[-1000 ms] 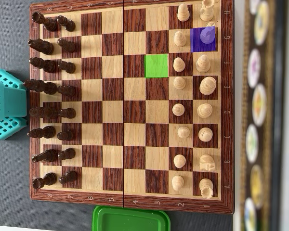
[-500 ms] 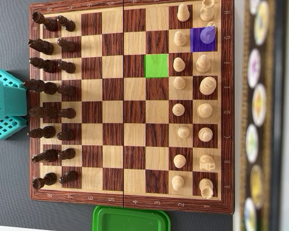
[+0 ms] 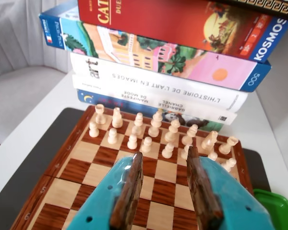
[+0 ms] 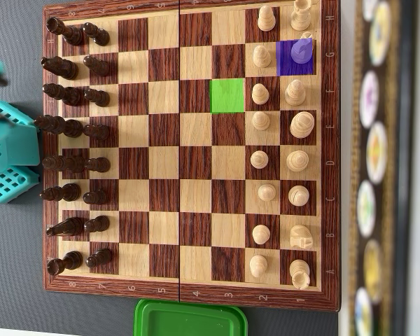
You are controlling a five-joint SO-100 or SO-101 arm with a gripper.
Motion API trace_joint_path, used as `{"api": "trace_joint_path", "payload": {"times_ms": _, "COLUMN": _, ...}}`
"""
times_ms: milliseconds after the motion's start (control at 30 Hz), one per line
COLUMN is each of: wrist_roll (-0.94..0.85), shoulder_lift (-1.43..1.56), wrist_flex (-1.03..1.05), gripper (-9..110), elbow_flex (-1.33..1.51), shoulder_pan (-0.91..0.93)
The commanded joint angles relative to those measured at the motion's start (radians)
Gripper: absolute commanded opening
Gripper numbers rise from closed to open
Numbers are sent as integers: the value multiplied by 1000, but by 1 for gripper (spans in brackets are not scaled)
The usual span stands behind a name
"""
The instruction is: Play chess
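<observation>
A wooden chessboard (image 4: 196, 161) lies on a dark mat. In the overhead view the dark pieces (image 4: 73, 126) stand in two columns at the left and the white pieces (image 4: 297, 126) in two columns at the right. A purple patch (image 4: 288, 63) marks a square at the upper right with a white piece (image 4: 304, 47) on it. A green patch (image 4: 227, 95) marks an empty square nearby. In the wrist view my teal gripper (image 3: 164, 153) with brown fingers (image 3: 132, 187) hovers open and empty off the board's near edge, short of the white pawns (image 3: 146, 143). Its teal body (image 4: 10, 150) shows at the board's left edge.
A stack of books and game boxes (image 3: 173, 62) stands just behind the white pieces; it shows as a patterned strip (image 4: 374, 168) at the right of the overhead view. A green tray (image 4: 189, 318) lies beside the board's bottom edge and also shows in the wrist view (image 3: 278, 211).
</observation>
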Motion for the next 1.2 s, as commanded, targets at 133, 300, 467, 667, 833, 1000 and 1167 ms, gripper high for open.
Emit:
{"api": "trace_joint_path", "payload": {"times_ms": 133, "wrist_roll": -5, "shoulder_lift": -330, "wrist_flex": 2, "gripper": 15, "elbow_flex": -176, "shoulder_pan": -64}}
{"api": "trace_joint_path", "payload": {"times_ms": 300, "wrist_roll": -2, "shoulder_lift": -540, "wrist_flex": 2, "gripper": 15, "elbow_flex": -267, "shoulder_pan": -98}}
{"api": "trace_joint_path", "payload": {"times_ms": 467, "wrist_roll": 3, "shoulder_lift": -723, "wrist_flex": 2, "gripper": 14, "elbow_flex": -333, "shoulder_pan": -98}}
{"api": "trace_joint_path", "payload": {"times_ms": 667, "wrist_roll": 3, "shoulder_lift": -940, "wrist_flex": 2, "gripper": 14, "elbow_flex": -431, "shoulder_pan": -87}}
{"api": "trace_joint_path", "payload": {"times_ms": 833, "wrist_roll": -3, "shoulder_lift": -1135, "wrist_flex": 2, "gripper": 14, "elbow_flex": -546, "shoulder_pan": -103}}
{"api": "trace_joint_path", "payload": {"times_ms": 1000, "wrist_roll": -5, "shoulder_lift": -1284, "wrist_flex": 2, "gripper": 14, "elbow_flex": -666, "shoulder_pan": -143}}
{"api": "trace_joint_path", "payload": {"times_ms": 1167, "wrist_roll": -5, "shoulder_lift": -1376, "wrist_flex": 3, "gripper": 14, "elbow_flex": -729, "shoulder_pan": -133}}
